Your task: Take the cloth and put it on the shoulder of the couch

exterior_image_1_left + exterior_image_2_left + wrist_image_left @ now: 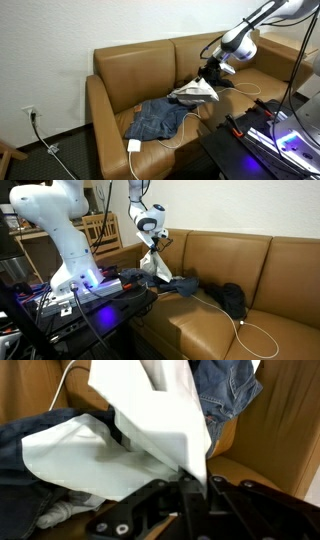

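White cloth [196, 90] hung pinched in the closed jaws of the gripper [212, 70], trailing toward six o'clock over the couch seat [135, 90], with the couch back's top edge [185, 40] at eleven o'clock.

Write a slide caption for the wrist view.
Robot hand pinching a white cloth over blue jeans on a brown couch.

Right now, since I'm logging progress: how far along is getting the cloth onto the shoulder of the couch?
Done: the gripper is shut on the white cloth, as the wrist view shows. In hand: the cloth hangs from it, raised over the jeans on the seat. Left: carry it to the shoulder of the couch and let go.
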Controlling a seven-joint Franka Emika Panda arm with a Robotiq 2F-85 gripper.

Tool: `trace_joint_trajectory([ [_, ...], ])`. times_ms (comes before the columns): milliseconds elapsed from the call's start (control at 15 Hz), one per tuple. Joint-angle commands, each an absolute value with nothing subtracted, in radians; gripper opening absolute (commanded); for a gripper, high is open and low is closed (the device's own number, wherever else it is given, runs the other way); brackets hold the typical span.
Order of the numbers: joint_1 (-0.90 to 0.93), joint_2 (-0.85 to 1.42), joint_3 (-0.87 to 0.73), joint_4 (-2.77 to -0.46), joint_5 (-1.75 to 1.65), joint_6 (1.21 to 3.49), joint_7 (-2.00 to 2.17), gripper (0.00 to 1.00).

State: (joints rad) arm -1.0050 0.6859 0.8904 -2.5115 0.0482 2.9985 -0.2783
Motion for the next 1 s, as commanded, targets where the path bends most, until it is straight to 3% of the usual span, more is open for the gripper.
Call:
trace_joint_trajectory([
  [0, -0.962, 0.666, 0.882, -2.597, -0.019, 2.988, -0.343, 0.02],
  [333, -1.122, 0.660, 0.998, -2.814, -0.167, 3.101, -0.494, 0.02],
  [467, -1.048, 0.687, 0.952, -2.757, -0.187, 3.075, -0.418, 0.02],
  [533, -1.067, 0.688, 0.957, -2.777, -0.205, 3.084, -0.414, 0.10],
  [733, -1.055, 0.691, 0.950, -2.763, -0.205, 3.082, -0.410, 0.10],
  [800, -1.036, 0.684, 0.912, -2.748, -0.197, 3.142, -0.399, 0.02],
  [933, -1.056, 0.616, 0.912, -2.787, -0.224, 3.266, -0.384, 0.02],
])
